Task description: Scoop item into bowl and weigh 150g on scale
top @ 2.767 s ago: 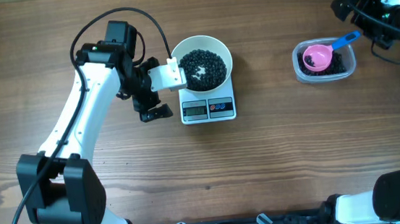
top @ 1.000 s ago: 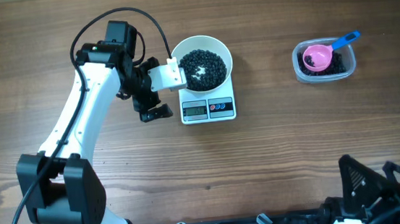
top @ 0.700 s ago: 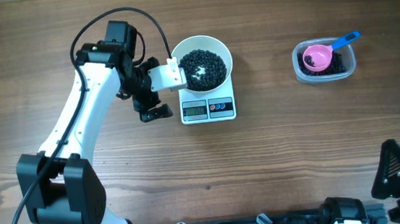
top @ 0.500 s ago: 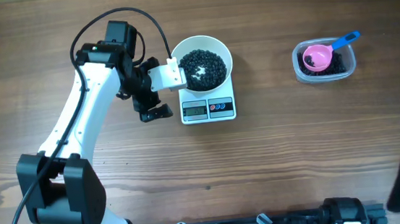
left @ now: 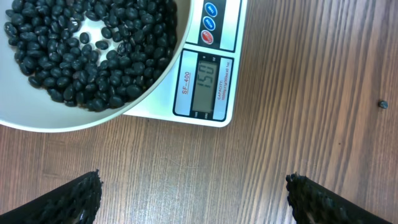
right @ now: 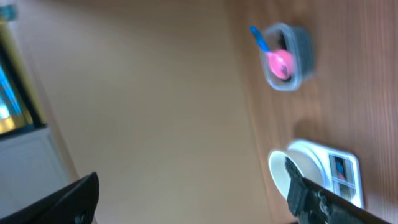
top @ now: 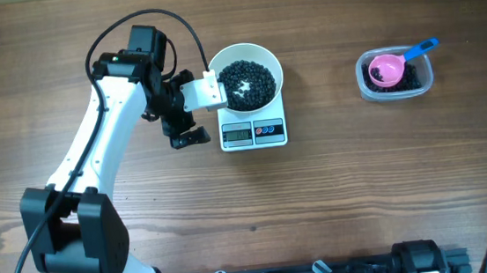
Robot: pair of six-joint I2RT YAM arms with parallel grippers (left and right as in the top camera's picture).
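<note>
A brown wooden counter (top: 361, 170) with long, streaky grain and a few darker knots fills the overhead view, lit evenly so that shadows fall soft and faint. In the blurred right wrist view a plain tan surface (right: 143, 112) spreads beyond the counter's edge, wall or floor I cannot tell. At its far side stand a white boxy shape (right: 25, 168) and a blue glow (right: 7, 93).

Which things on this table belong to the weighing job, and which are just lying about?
Job in hand: bowl, black beans, scale, pink scoop, clear tub.
Lying about: one stray bean.
</note>
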